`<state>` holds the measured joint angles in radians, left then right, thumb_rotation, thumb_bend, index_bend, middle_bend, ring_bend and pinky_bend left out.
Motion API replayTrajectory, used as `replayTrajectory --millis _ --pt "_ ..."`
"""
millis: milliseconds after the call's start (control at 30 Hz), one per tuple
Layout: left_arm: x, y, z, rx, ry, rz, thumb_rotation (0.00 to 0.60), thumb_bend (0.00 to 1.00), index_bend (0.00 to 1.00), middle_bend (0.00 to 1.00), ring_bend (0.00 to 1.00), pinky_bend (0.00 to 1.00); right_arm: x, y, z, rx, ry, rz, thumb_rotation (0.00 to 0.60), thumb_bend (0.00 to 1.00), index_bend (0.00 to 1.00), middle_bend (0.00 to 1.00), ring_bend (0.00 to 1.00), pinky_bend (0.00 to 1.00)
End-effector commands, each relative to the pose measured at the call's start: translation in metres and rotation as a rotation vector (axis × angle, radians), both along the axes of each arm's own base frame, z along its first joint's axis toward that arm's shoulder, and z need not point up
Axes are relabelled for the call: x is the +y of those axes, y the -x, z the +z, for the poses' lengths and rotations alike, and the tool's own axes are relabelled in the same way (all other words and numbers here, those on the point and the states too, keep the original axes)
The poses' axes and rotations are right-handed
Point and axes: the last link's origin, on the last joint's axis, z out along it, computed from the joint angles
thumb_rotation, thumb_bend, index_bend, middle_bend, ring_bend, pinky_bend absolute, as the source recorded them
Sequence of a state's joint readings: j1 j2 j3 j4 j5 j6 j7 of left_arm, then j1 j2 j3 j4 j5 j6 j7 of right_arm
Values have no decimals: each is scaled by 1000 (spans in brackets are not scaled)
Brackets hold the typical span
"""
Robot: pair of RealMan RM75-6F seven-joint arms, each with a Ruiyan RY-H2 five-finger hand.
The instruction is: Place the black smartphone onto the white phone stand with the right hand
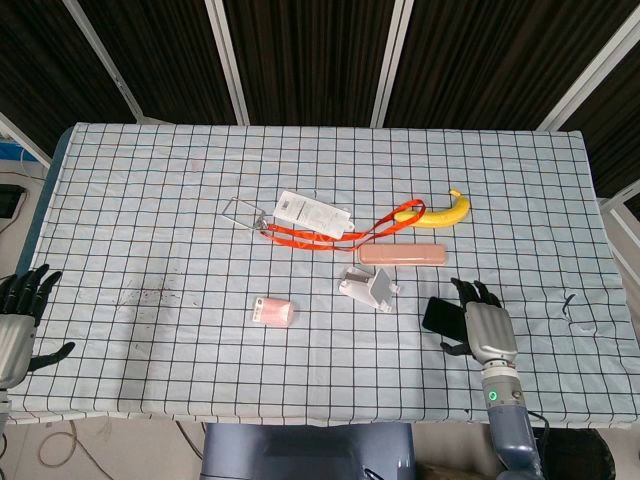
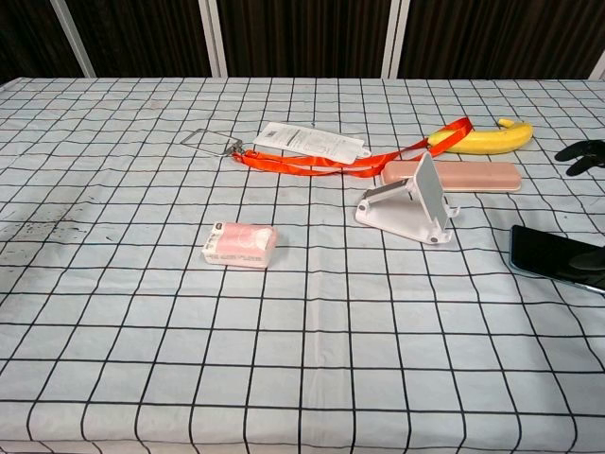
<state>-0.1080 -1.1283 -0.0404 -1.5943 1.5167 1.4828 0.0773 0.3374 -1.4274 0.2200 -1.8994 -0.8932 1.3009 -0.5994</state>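
The black smartphone [image 1: 440,314] lies flat on the checked cloth, right of the white phone stand [image 1: 368,287]. In the chest view the smartphone [image 2: 553,255] sits at the right edge and the stand [image 2: 412,203] stands upright with its back plate tilted. My right hand [image 1: 484,326] hovers over the phone's right end with fingers spread and hides that end; it holds nothing. Only its dark fingertips [image 2: 581,151] show in the chest view, above the phone. My left hand [image 1: 17,318] stays at the table's front left edge, fingers apart and empty.
Behind the stand lie a pink case [image 1: 403,256], a banana [image 1: 450,210], an orange lanyard [image 1: 330,238] with a white card [image 1: 313,213]. A pink packet [image 1: 273,312] sits left of the stand. A dark stain [image 1: 150,295] marks the cloth at left.
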Motion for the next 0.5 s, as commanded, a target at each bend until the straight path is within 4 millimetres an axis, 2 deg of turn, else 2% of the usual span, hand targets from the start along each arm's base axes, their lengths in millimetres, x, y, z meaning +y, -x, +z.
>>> replayTrajectory --millis 33,300,500 --pt "0 0 0 -3 0 1 600 0 0 0 0 0 -8 -2 -9 6 -1 -15 600 102 130 162 80 158" --pt "2 1 1 -15 3 8 600 0 0 0 0 0 -13 2 -26 31 -18 -48 600 102 131 158 80 159" --pt "2 1 1 -17 5 8 600 0 0 0 0 0 -14 6 -31 54 -17 -60 600 103 131 158 80 159"
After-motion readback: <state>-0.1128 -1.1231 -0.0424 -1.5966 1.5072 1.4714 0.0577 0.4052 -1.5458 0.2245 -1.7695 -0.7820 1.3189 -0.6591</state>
